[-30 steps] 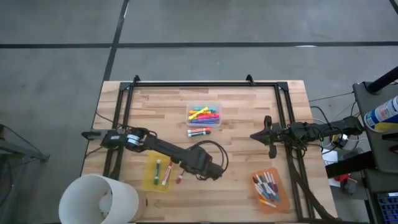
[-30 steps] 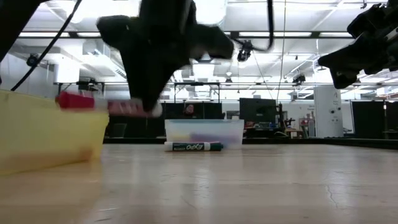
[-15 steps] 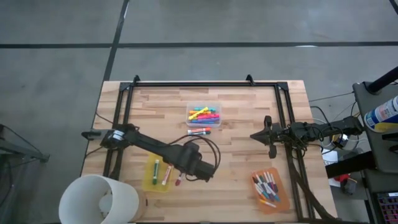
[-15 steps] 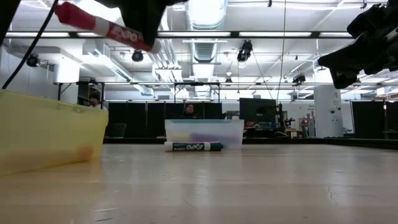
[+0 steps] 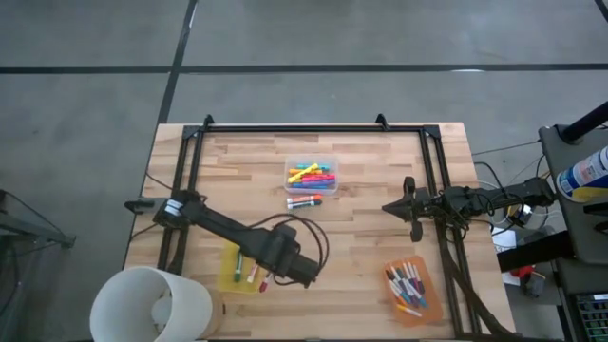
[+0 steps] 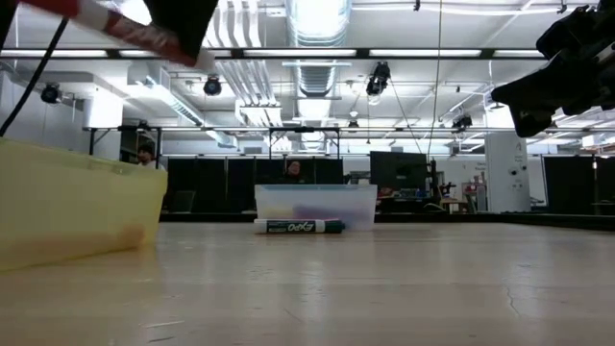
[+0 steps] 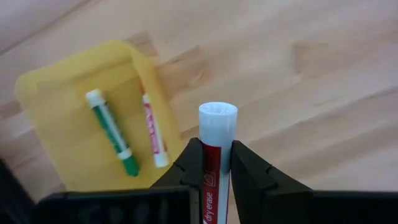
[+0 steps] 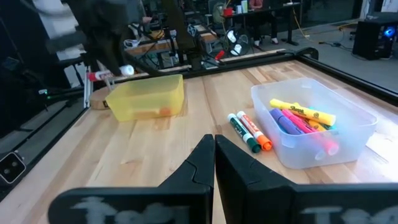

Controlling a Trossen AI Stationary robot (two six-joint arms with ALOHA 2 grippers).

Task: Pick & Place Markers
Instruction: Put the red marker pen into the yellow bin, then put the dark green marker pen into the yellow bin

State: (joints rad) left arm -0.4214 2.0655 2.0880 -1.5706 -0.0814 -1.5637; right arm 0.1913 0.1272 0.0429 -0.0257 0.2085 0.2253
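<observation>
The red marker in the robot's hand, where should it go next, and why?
Probably a little sideways, until it hangs over the yellow bin, then let go. The left gripper holds the red marker above bare wood just beside that bin, which already has a green marker and a pink one in it.

held red marker (image 7: 216,163): we read "dry erase"
green marker (image 6: 299,227) on desk: "EXPO"
yellow highlighter (image 8: 303,110): "Sharpie"

I see a big robotics lab: ceiling strip lights (image 6: 317,53) and ducting overhead, dark monitors (image 6: 399,171) on far benches, grey concrete floor (image 5: 85,104) around my wooden table (image 5: 370,256)
</observation>
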